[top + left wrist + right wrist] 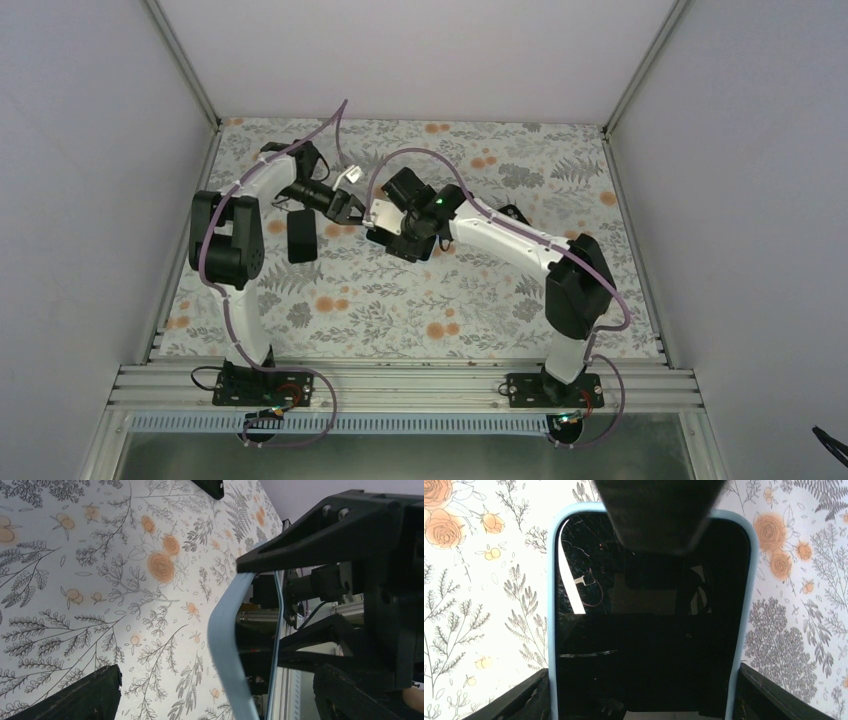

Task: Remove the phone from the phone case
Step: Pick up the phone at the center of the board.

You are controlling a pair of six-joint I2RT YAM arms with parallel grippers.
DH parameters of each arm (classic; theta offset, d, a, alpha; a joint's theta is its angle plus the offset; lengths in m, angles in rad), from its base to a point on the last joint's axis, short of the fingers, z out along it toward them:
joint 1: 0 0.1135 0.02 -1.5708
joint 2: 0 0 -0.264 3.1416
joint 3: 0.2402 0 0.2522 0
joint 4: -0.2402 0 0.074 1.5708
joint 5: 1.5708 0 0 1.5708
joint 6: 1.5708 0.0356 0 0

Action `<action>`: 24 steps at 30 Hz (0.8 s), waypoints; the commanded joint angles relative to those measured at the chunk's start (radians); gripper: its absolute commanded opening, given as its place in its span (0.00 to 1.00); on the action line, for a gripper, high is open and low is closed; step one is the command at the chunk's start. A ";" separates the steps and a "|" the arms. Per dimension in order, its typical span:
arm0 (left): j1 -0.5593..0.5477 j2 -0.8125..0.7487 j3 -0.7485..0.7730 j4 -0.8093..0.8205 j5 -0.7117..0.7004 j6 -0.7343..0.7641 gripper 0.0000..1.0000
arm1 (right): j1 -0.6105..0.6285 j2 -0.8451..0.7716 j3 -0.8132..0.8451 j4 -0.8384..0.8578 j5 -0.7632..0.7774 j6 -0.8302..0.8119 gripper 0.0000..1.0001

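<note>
The phone (649,630), black screen up, sits in a light blue case (553,605) and is held above the table. My right gripper (644,700) is shut on the case's two long sides, and it shows at the table's middle in the top view (388,228). My left gripper (350,208) meets it from the left. In the left wrist view the case's blue edge (227,645) runs between my left gripper's (217,680) spread fingers (75,700), with a gap on each side. One left finger (659,515) hangs blurred over the screen's far end.
A black rectangular object (300,237) lies on the flowered tablecloth (400,300) just left of the grippers. Another small dark object (513,213) lies just beyond the right forearm. White walls and metal posts close in the table on three sides.
</note>
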 commanded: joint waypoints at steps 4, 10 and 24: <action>-0.011 0.003 0.018 -0.021 0.080 0.029 0.91 | 0.023 0.048 0.109 0.011 -0.009 -0.020 0.42; -0.016 -0.002 0.002 -0.035 0.086 0.052 0.79 | 0.028 0.081 0.142 0.010 -0.009 -0.025 0.41; -0.017 0.023 0.038 -0.168 0.171 0.197 0.25 | 0.030 0.072 0.142 0.049 0.021 -0.029 0.48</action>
